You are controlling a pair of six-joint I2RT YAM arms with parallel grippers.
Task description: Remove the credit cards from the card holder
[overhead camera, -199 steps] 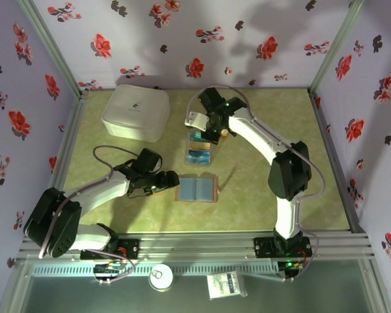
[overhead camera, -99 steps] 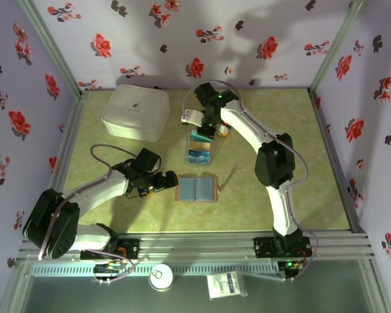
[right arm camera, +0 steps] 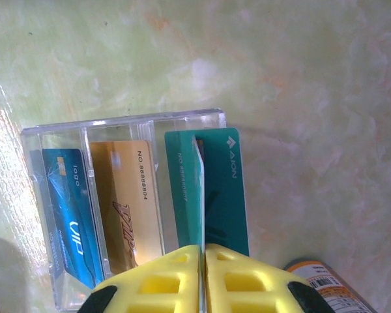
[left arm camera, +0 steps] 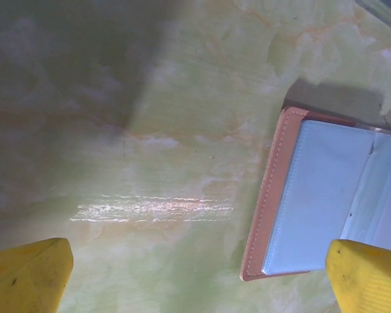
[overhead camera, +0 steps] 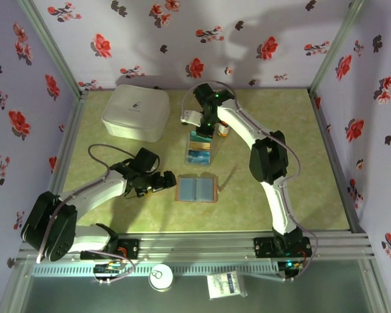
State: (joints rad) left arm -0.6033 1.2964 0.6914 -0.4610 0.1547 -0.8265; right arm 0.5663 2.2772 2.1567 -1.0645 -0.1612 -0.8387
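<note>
The credit cards [right arm camera: 124, 202] look nearly out: my right end effector [right arm camera: 202, 257] clenches a teal card [right arm camera: 221, 189] at the tray [right arm camera: 124, 122], left end effector [left arm camera: 199, 277] open and empty.

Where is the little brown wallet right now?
From the top camera, the card holder lies open on the table, just right of the left tool, on the clear tray's near side.
</note>
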